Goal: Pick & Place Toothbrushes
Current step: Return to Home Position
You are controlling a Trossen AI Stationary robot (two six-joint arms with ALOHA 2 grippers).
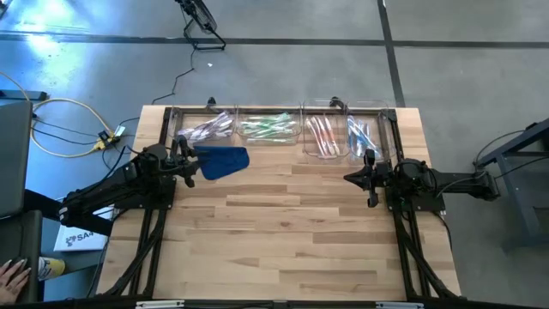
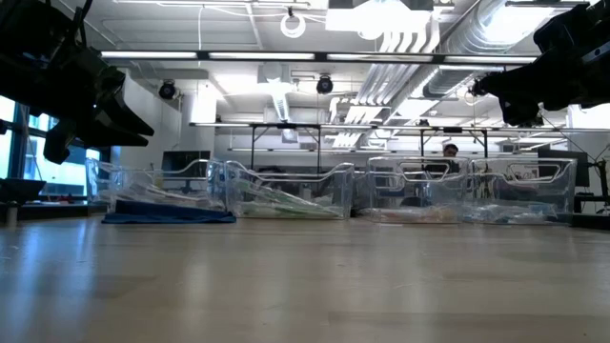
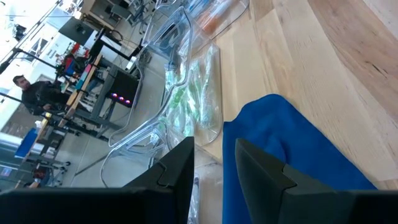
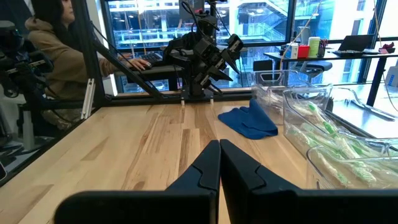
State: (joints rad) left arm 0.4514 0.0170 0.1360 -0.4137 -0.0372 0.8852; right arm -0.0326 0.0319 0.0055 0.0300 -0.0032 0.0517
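Blue cloth (image 1: 227, 161) beside left end effector (image 1: 190, 163), fronting clear bins (image 1: 302, 130) holding toothbrushes (image 1: 270, 129).

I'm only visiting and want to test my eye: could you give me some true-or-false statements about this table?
1. Four bins stand in one row. True.
2. The green toothbrushes lie in the bin nearest the right arm. False: second bin from the left arm's end.
3. The cloth lies inside a bin. False: on the table, in front of them.
4. The right gripper is shut, holding nothing. True.
5. The left gripper is open, near the cloth. True.
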